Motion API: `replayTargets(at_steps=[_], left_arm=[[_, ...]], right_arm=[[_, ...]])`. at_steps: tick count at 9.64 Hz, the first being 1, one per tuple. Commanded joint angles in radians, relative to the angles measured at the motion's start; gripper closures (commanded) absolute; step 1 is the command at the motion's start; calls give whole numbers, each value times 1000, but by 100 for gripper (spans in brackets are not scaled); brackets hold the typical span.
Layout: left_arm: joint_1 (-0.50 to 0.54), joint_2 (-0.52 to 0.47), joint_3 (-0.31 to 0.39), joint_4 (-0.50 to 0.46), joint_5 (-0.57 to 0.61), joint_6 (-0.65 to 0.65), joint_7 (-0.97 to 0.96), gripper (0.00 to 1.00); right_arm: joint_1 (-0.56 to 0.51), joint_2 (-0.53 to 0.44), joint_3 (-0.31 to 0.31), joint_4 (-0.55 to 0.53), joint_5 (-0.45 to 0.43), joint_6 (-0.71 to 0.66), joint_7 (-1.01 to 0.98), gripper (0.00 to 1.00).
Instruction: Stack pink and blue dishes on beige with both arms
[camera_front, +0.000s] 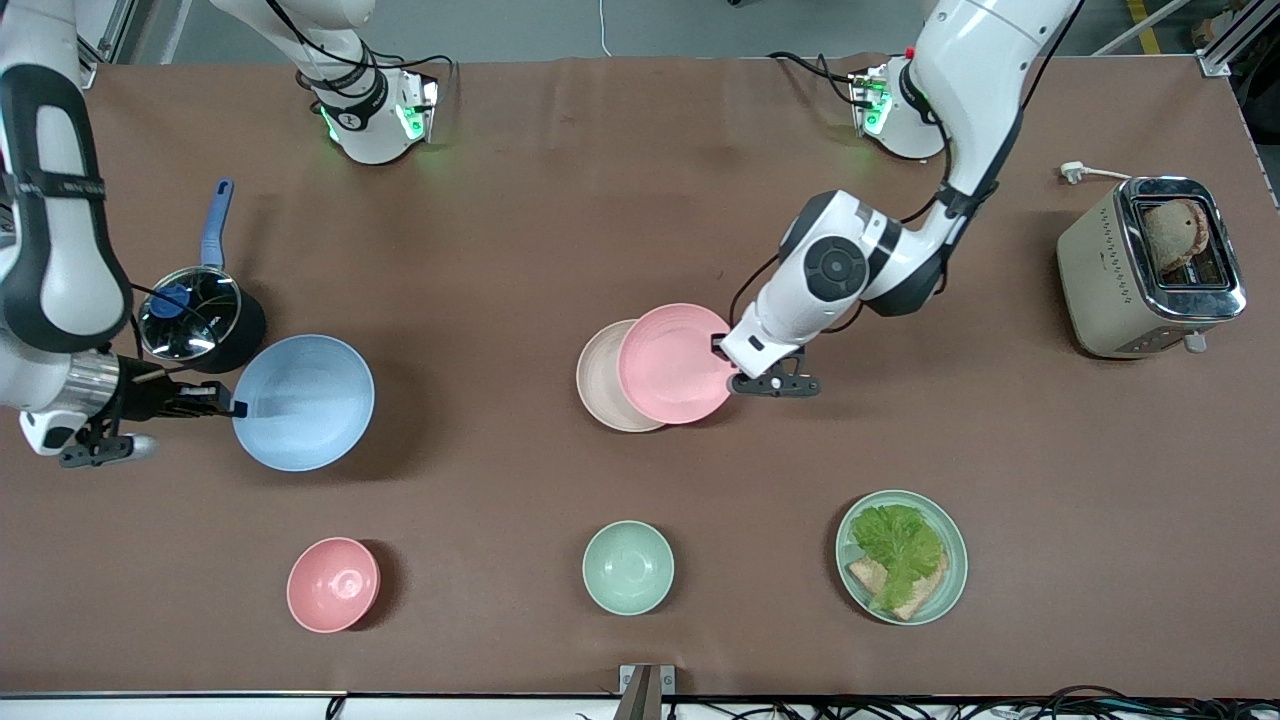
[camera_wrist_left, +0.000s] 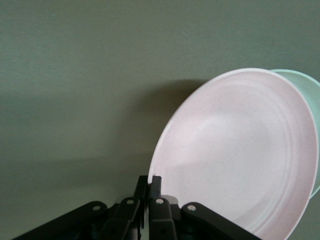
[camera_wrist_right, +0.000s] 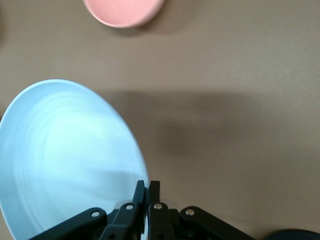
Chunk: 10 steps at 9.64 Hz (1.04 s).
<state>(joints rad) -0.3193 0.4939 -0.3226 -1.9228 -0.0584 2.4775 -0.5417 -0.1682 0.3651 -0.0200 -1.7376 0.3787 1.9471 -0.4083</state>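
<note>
Left tool (camera_front: 728, 362) is clamped on the pink plate (camera_front: 672, 362) rim, holding it partly over the beige plate (camera_front: 600, 378) for stacking. Right tool (camera_front: 232, 407) grips the blue plate (camera_front: 303, 401), lifted beside the pot, well away from the beige plate.

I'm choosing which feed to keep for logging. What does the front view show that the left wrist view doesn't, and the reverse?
Only the front view: the blue plate pinched at its rim by the right gripper, plus the pot, toaster, pink bowl, lettuce plate and the beige plate's true colour.

Only the left wrist view: the fingers shut on the rim, seen close.

Both: the left gripper holding the pink plate over the beige plate, overlapping it off-centre.
</note>
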Motion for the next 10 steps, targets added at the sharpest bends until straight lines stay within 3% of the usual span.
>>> replayTargets(at_steps=[1, 4, 8, 9, 10], left_arm=[[-38, 77, 5, 7, 26, 87, -29, 100], [-55, 109, 5, 39, 25, 92, -33, 100], [-57, 140, 5, 71, 26, 92, -34, 96], [-55, 141, 5, 76, 26, 90, -34, 84], [-55, 141, 7, 77, 25, 90, -34, 48]], right_arm=[[88, -78, 14, -30, 31, -14, 163, 99], [130, -107, 69, -63, 31, -13, 259, 99], [153, -167, 245, -219, 31, 168, 454, 99], [153, -164, 297, -247, 31, 226, 514, 99], [154, -164, 327, -269, 31, 265, 540, 100]])
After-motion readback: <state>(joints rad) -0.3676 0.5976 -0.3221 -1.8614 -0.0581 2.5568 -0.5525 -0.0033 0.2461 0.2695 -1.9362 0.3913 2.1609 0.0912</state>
